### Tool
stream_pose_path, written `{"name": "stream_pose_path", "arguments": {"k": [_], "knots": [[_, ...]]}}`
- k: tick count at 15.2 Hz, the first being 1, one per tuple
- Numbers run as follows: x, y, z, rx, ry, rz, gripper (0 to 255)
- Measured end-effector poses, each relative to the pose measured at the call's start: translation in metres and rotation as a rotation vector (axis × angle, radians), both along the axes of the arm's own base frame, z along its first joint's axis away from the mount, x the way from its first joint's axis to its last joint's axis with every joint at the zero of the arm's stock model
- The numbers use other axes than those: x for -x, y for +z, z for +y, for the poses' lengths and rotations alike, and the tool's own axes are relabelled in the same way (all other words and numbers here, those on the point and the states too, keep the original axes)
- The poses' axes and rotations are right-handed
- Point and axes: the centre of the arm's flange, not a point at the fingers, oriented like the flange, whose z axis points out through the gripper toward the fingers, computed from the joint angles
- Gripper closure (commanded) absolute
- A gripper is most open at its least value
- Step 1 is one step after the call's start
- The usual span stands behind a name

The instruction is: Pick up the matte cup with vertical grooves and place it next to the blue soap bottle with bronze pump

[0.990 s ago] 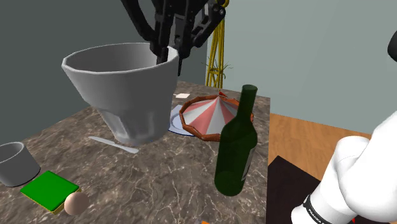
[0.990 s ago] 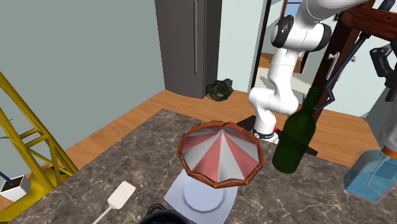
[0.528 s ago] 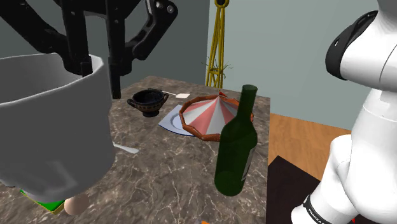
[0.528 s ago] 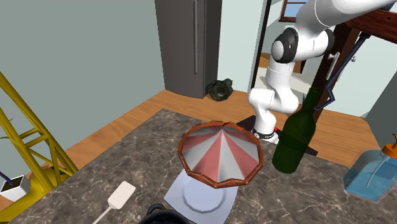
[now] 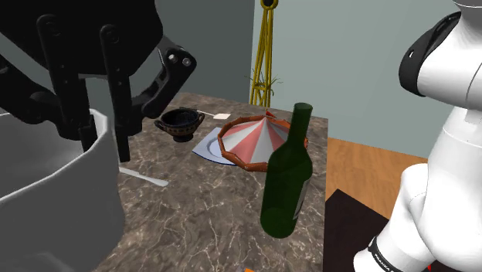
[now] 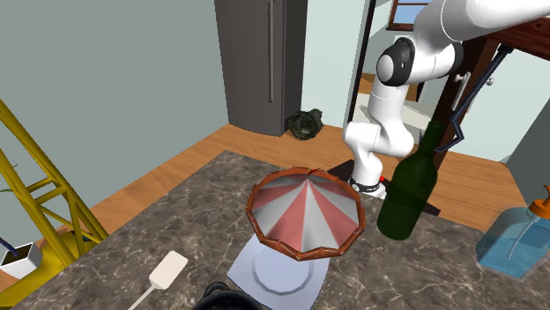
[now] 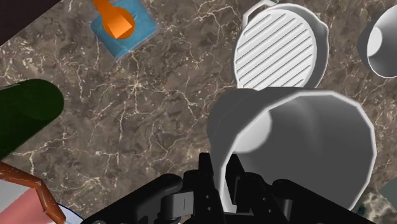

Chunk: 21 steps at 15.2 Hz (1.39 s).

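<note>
My gripper (image 5: 100,137) hangs close to the shoulder camera at that view's left, shut on the rim of a large plain grey cup (image 5: 46,209) held in the air. In the wrist view the gripper (image 7: 224,173) clasps the wall of the cup (image 7: 305,140), one finger inside and one outside, and the mouth faces the camera. The blue soap bottle (image 7: 124,28) with an orange-bronze pump stands on the marble top beyond the cup, off to one side. In the second exterior view the soap bottle (image 6: 516,242) is at the right edge.
A dark green wine bottle (image 5: 284,181) stands near the stand side of the table. A red-and-white striped dish (image 5: 259,143) sits on a plate, with a dark two-handled bowl (image 5: 179,124) behind. A ribbed round pan (image 7: 277,54) and another grey cup (image 7: 382,44) lie below the gripper.
The gripper has carried the cup leftward and lower in the shoulder view, nearer that camera, uncovering the dark bowl. In the second exterior view the arm's upper part sank slightly.
</note>
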Motion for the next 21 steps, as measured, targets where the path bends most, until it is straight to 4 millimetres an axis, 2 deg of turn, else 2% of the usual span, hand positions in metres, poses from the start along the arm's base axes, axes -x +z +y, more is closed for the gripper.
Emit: {"name": "stream_pose_path", "arguments": {"k": [21], "knots": [[0.000, -0.111, 0.000, 0.000, 0.000, 0.001, 255]]}}
